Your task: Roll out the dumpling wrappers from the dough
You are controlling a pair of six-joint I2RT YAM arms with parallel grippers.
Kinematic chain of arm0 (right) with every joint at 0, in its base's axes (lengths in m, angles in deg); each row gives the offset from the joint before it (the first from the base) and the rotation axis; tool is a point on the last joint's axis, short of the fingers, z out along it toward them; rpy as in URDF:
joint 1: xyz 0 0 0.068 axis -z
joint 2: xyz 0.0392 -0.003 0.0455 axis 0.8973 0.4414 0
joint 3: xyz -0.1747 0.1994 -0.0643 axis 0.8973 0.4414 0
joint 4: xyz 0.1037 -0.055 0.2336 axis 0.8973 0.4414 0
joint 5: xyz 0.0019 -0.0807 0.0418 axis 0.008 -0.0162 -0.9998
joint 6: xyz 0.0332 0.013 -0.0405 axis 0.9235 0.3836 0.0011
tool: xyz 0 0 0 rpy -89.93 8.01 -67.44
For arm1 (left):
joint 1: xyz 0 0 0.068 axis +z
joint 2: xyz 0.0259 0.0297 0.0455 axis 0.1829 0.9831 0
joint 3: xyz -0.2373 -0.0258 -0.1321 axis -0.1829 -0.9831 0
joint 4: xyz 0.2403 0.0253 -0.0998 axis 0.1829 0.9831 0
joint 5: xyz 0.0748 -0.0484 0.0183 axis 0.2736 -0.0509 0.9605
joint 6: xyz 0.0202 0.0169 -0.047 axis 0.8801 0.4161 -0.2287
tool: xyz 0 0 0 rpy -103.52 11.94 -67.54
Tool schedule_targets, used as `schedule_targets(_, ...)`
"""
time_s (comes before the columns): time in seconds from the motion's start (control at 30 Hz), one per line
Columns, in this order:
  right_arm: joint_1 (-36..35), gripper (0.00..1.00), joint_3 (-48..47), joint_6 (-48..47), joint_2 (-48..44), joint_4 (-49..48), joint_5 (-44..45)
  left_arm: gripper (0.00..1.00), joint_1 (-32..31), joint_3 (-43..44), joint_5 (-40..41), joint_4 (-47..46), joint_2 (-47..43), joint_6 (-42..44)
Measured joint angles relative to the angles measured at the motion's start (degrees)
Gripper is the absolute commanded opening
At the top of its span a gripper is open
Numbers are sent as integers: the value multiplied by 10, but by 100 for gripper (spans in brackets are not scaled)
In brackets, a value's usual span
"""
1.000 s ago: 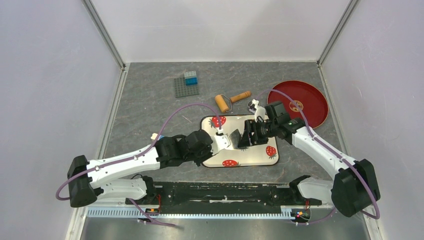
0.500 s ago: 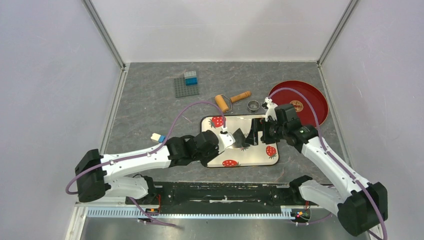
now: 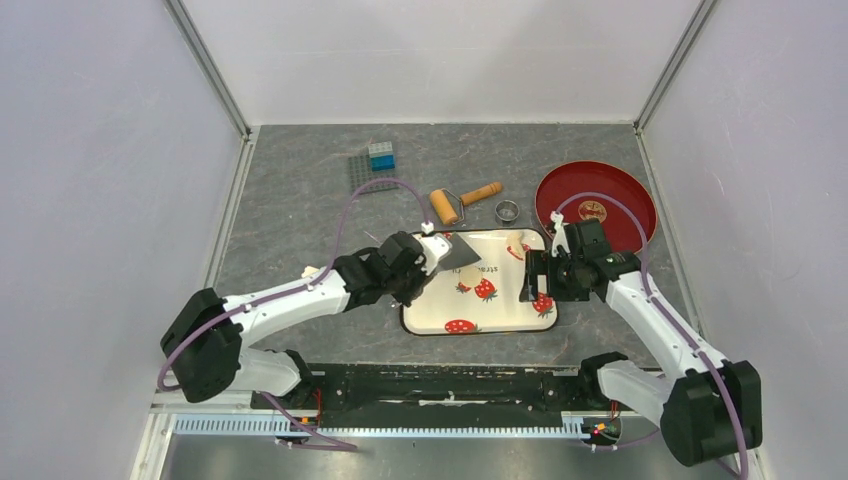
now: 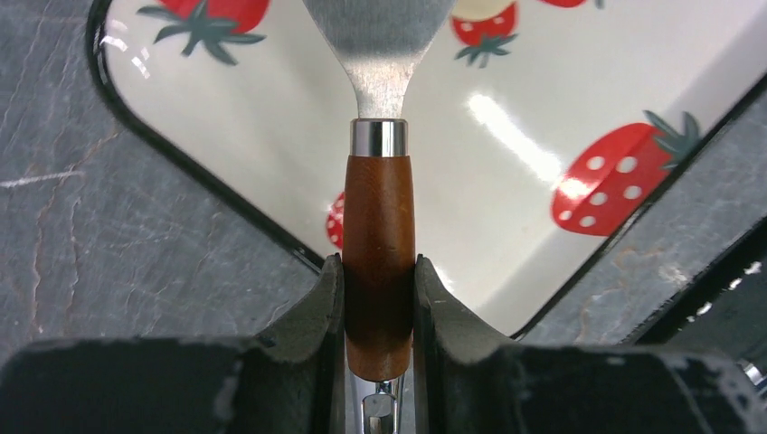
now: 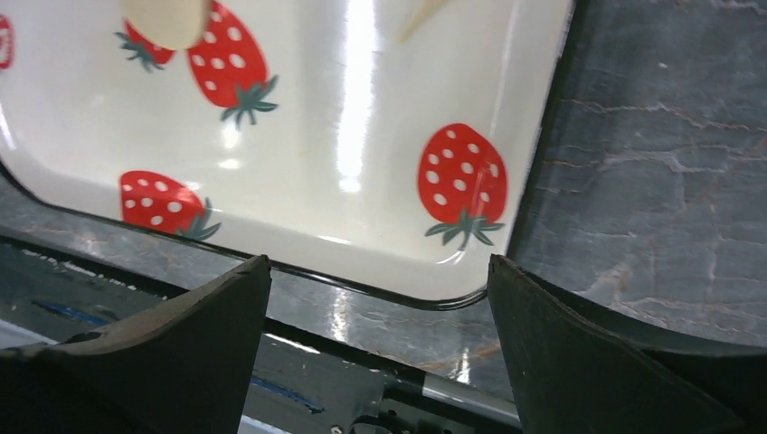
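On the glossy strawberry-print tray [image 3: 505, 312], the right gripper [image 5: 377, 271] has just sprung wide and backed to the right edge, leaving the dough [image 5: 167, 18], a soft pale lump, free beside a printed strawberry. The left gripper [image 4: 378, 271] stays clamped on the scraper [image 4: 380, 54] by its smooth wooden handle, flat steel blade drawn aside, so rolling with the roller [image 3: 447, 205] can likely begin.
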Motion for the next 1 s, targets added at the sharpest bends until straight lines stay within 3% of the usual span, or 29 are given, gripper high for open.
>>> schedule_targets(0.23,59,91,0,-29,33,20,20,2,94,-51,-16,2,-49,15)
schedule_targets(0.53,123,91,0,-60,71,28,11,2,108,-95,-23,8,-119,64)
schedule_targets(1.0,129,89,29,-69,71,24,-25,2,86,-26,-27,50,18,142)
